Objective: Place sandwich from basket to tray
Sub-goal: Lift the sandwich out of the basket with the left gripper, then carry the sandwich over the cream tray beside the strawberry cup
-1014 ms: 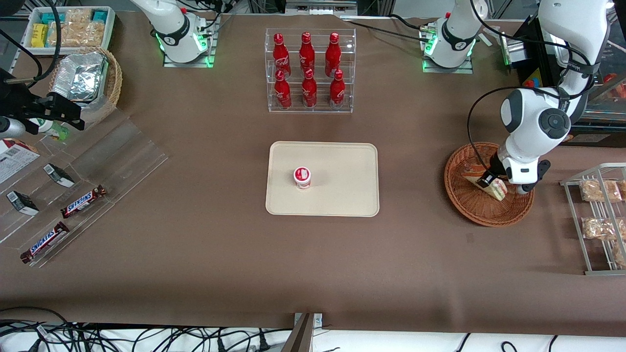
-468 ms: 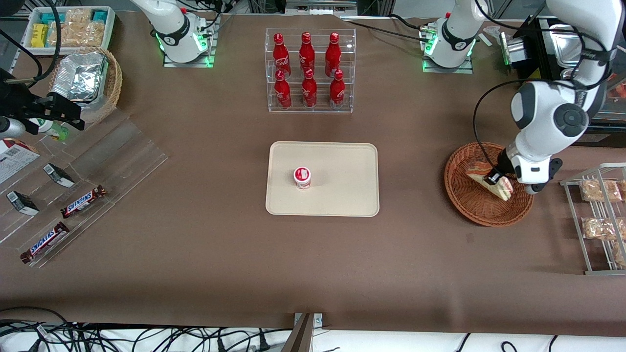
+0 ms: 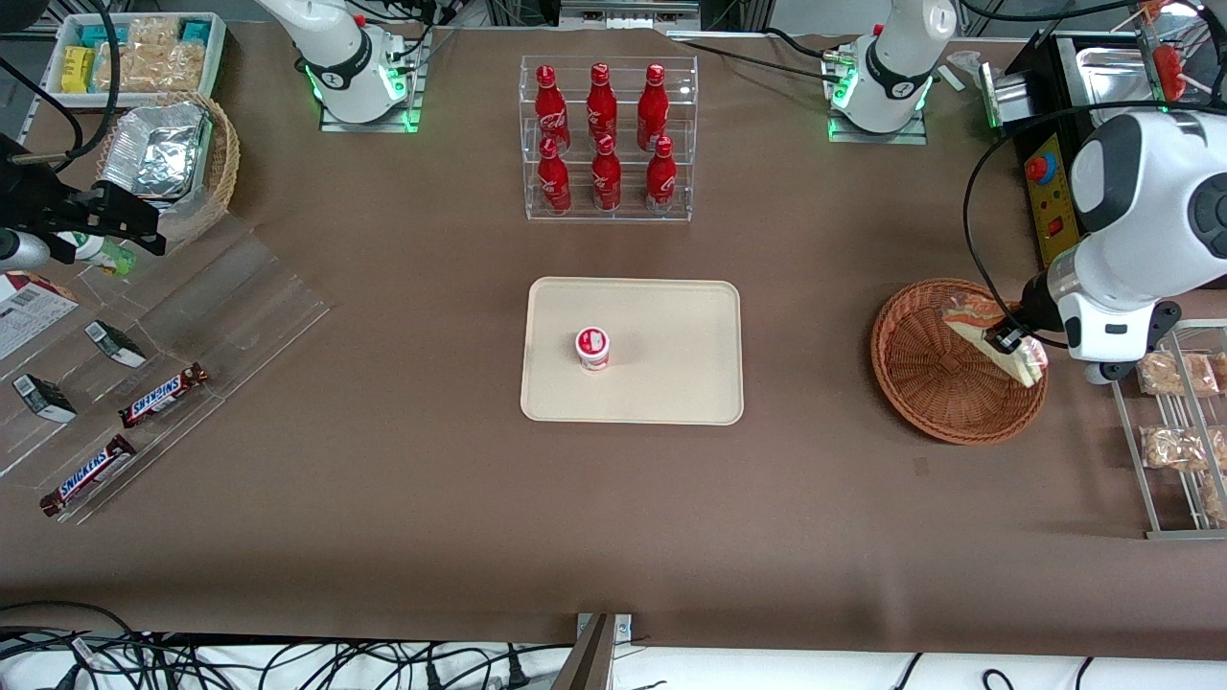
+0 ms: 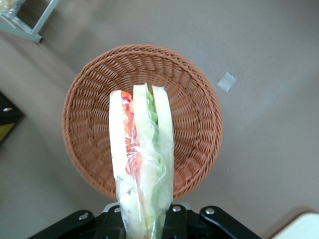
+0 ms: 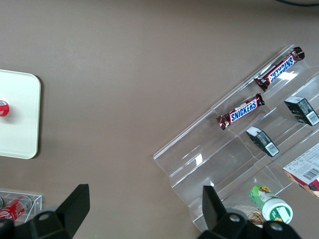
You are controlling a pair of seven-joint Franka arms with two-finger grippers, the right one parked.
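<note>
My gripper [image 3: 1008, 341] is shut on the sandwich [image 3: 997, 337], a plastic-wrapped white-bread wedge with green, pink and red layers. It hangs in the air above the rim of the round reddish-brown wicker basket [image 3: 935, 383] toward the working arm's end. From the wrist camera the sandwich [image 4: 142, 159] stands lifted over the empty basket [image 4: 194, 99], pinched between the black fingers [image 4: 182, 221]. The cream-beige tray [image 3: 671, 383] lies at the table's middle, well apart from the gripper.
A small red-and-white cup [image 3: 592, 347] stands on the tray. A clear rack of red bottles [image 3: 606, 139] stands farther from the camera than the tray. A wire rack with snack packets [image 3: 1174, 422] lies beside the basket. Candy bars [image 3: 163, 395] lie toward the parked arm's end.
My gripper has risen with the sandwich in its grip, lifting it off the basket floor and drifting toward the working arm's end of the table.
</note>
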